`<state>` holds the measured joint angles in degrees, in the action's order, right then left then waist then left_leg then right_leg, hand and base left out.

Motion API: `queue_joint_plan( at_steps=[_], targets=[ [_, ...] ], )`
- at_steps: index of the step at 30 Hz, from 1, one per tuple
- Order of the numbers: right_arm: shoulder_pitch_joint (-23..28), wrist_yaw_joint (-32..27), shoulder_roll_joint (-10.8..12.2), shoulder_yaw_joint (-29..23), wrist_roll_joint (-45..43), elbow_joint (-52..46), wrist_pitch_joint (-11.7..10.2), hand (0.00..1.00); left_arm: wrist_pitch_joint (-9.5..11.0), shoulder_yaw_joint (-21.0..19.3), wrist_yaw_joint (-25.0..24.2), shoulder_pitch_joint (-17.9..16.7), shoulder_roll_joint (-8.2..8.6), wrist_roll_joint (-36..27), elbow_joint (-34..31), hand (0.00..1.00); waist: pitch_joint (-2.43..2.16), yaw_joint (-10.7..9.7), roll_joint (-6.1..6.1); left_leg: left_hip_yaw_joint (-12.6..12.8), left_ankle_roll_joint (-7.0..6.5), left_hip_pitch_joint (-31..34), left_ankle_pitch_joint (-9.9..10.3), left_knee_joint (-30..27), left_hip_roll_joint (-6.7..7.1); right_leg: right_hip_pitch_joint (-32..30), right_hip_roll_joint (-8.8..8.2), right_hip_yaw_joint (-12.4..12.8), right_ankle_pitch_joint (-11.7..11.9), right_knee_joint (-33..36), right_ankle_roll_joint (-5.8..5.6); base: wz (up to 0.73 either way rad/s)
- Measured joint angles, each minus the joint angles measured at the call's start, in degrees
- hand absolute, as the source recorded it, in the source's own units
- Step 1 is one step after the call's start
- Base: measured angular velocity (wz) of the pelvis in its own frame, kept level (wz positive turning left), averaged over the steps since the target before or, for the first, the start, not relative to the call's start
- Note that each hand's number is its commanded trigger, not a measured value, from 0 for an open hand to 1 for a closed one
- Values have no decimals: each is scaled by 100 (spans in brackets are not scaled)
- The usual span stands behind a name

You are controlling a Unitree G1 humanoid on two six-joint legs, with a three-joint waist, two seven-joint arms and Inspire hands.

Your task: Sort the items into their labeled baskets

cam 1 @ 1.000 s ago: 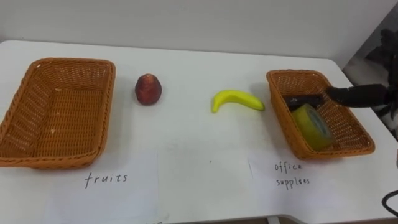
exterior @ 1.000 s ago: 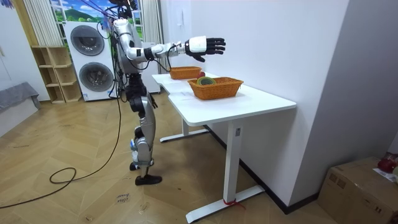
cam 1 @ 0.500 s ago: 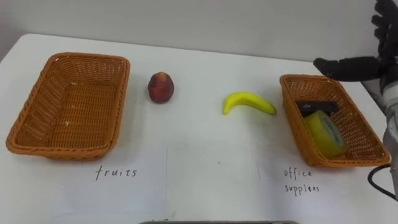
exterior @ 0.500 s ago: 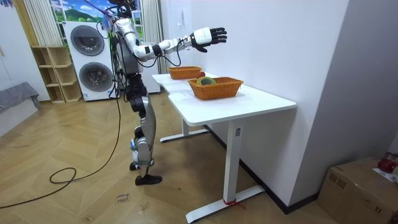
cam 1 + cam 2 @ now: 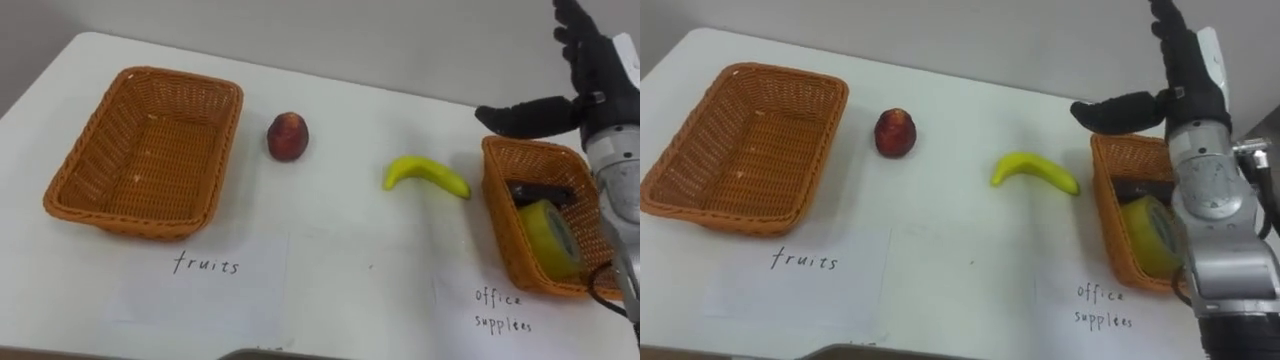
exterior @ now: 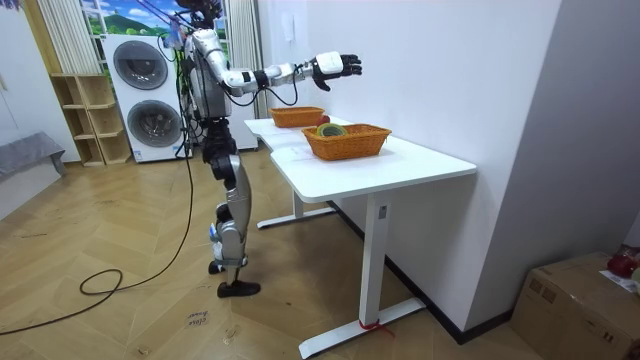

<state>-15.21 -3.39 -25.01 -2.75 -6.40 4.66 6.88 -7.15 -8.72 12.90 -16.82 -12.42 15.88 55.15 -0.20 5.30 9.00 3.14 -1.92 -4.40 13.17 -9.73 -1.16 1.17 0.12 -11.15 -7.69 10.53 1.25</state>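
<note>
The right hand (image 5: 585,75) is spread wide open and holds nothing, raised above the far edge of the supplies basket (image 5: 497,205). The banana (image 5: 427,175) lies on the surface (image 5: 340,250), below and to its left, just beside that basket. A second ago the hand was about as high; it has moved sideways since.

- A home-like room with a laundry corner: two front-loading washing machines (image 6: 158,122) stacked against the far wall.
- Open wooden cubby shelves (image 6: 88,125) beside them, a curtain (image 6: 70,35) and a wood-plank floor (image 6: 130,320).
- It is also rigged for trials: a bare white desk (image 6: 400,165), a hand-lettered paper label (image 5: 205,265) before a wicker basket (image 5: 120,222), and a cardboard box (image 6: 575,300) on the floor.
</note>
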Motion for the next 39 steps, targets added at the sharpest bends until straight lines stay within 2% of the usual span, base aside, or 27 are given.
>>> queue_joint_plan(
  at_steps=[3, 6, 9, 18, 26, 32, 39],
  targets=[
    [-6, 61, -4, 172, -296, 3, -1, 0, 7, 5, 9, 96, -7, -7, 16, 0, 7, 115, -2, 66, 2, 59, -3, -6, 4, -82, 0, 32, 1, 1, 1, -10],
    [-6, 147, -28, 436, -292, 31, -1, 0, 20, 31, 23, 235, -16, -28, 189, 0, 34, 136, 16, 88, 2, 81, -3, -22, 3, -110, -2, 36, 2, 0, 3, -4],
    [-6, 296, -28, 603, -293, 32, -2, 0, 23, 100, 42, 291, -15, -47, 239, 0, 32, 137, 36, 86, 2, 171, -4, -38, 5, -185, -5, 33, 2, 0, 3, 0],
    [-6, 584, -44, 664, -344, 36, -3, 0, 47, 230, 49, 437, -23, -56, 299, 0, 69, 143, 129, 14, 3, 298, -4, -100, 10, -276, -42, 5, 4, -4, 6, 3],
    [-7, 907, -53, 828, -527, 38, -1, 0, 52, 334, 47, 606, -29, -57, 446, 0, 64, 146, 137, -9, 3, 327, -4, -108, 16, -275, -53, 1, 4, 4, 6, 1],
    [-7, 1065, -53, 830, -1063, 35, 11, 0, 46, 338, 45, 601, -30, -57, 446, 0, 53, 154, 151, -8, 3, 331, -4, -108, 16, -277, -53, -2, 4, 6, 6, 0],
    [-7, 1120, -55, 831, -1485, 36, 23, 0, 45, 340, 3, 599, -68, -52, 444, 0, 22, 183, 194, -6, 3, 329, -4, -108, 16, -283, -56, -32, 4, 5, 6, 0]
  ],
)
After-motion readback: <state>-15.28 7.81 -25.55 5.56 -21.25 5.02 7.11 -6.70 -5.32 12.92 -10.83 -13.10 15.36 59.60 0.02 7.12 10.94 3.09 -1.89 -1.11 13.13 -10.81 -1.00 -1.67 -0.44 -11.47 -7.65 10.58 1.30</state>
